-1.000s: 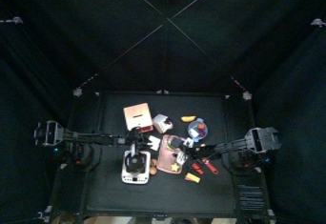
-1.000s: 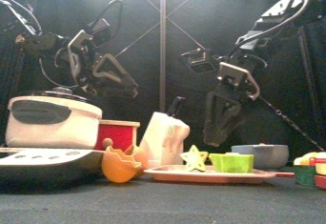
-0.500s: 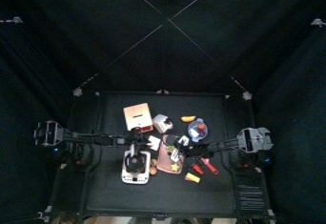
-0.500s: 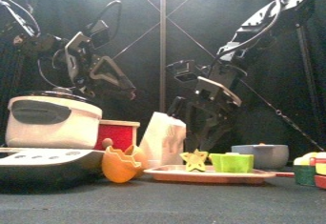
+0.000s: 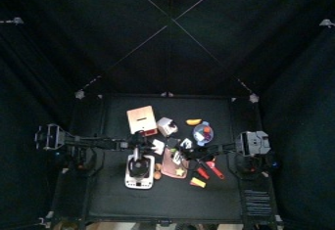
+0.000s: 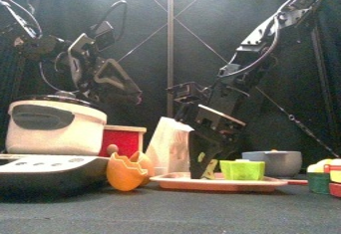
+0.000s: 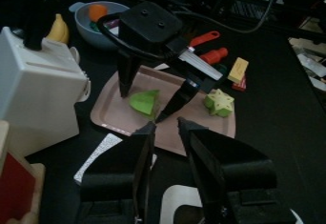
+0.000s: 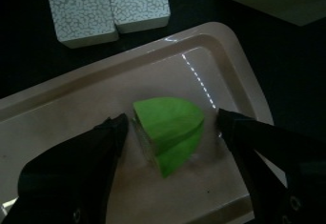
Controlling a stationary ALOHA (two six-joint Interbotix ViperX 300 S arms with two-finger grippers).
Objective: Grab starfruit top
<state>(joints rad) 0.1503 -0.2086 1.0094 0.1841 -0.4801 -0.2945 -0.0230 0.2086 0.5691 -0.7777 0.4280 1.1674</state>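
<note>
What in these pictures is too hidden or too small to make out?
- Top view: the green piece is too small to make out clearly.
- Front view: the right hand hides part of the pink tray.
- Right wrist view: the tray is cut off by the edges; the green piece shows, the yellowish star piece does not.

The bright green, wedge-shaped starfruit top [image 8: 171, 132], a cut piece with smooth matt skin and soft ridges, lies flat on the pale pink rectangular plastic tray [image 8: 76, 175], towards the back of the tray's floor. In the left wrist view the same green piece [image 7: 145, 103] rests on the tray [image 7: 112, 123], apart from a smaller, yellow-green star-shaped starfruit slice [image 7: 220, 102] that lies at the tray's edge. In the front view the green piece [image 6: 241, 169] sits low on the tray [image 6: 180, 183], and the star slice cannot be made out clearly there.
</note>
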